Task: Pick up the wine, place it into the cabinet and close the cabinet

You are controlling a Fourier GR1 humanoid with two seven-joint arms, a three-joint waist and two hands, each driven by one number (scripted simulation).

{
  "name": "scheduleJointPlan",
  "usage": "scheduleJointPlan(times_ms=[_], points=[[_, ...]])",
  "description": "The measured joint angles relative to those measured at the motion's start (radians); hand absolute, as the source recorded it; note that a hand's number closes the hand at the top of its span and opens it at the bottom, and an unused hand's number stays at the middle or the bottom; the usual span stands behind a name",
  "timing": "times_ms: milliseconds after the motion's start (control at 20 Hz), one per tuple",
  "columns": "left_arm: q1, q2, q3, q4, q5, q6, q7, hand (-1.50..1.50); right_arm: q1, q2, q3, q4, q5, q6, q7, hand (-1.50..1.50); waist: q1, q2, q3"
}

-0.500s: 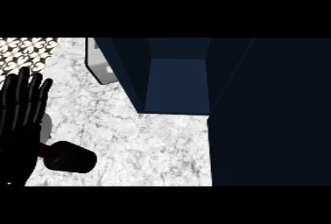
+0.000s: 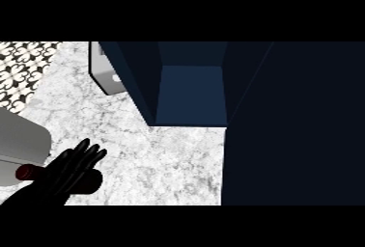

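— At the lower left of the white marble counter (image 2: pixel 164 159): black left hand (image 2: pixel 68 173), laid over a dark wine bottle (image 2: pixel 32 172) standing upright.
— Fingers?
— Pointing up and to the right, close together, spread across the bottle's body. Hard to say whether curled round it or just resting on top; cannot tell from up here.
— And the bottle itself?
— Dark red end poking out left of the hand, darker rounded end showing below the fingers (image 2: pixel 89 152) on the right. Upright on the counter, well apart from the cabinet.
— Cabinet?
— Tall dark blue cabinet (image 2: pixel 189 91) at top centre, standing open, blue inner floor visible. Dark open door (image 2: pixel 292 125) filling the whole right side.
— Anything else around?
— Grey boxy appliance (image 2: pixel 21 137) just above and left of the bottle, close to it. Pale grey rounded object (image 2: pixel 107 72) tucked against the cabinet's left wall. Black-and-white patterned tile strip (image 2: pixel 21 67) in the top left corner.
— Right hand?
— Nowhere in view.
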Motion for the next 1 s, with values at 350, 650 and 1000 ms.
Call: scheduleJointPlan(times_ms=[350,650,1000], points=[[0.232,0.165,0.085,-0.129,0.295,-0.164,0.053,-1.5,0.049,-0.046,0.01,-0.155,-0.118,0.047,0.154,-1.5,0.0,0.002,0.001],[0.368,0.231,0.16,-0.145,0.364,-0.237,0.041,-1.5,0.041,-0.068,-0.007,-0.235,-0.156,0.032,0.265,-1.5,-0.002,0.003,0.001],[0.473,0.273,0.233,-0.153,0.408,-0.263,0.006,-1.5,0.014,-0.067,0.008,-0.247,-0.154,0.009,0.317,-1.5,-0.003,0.002,0.002]])
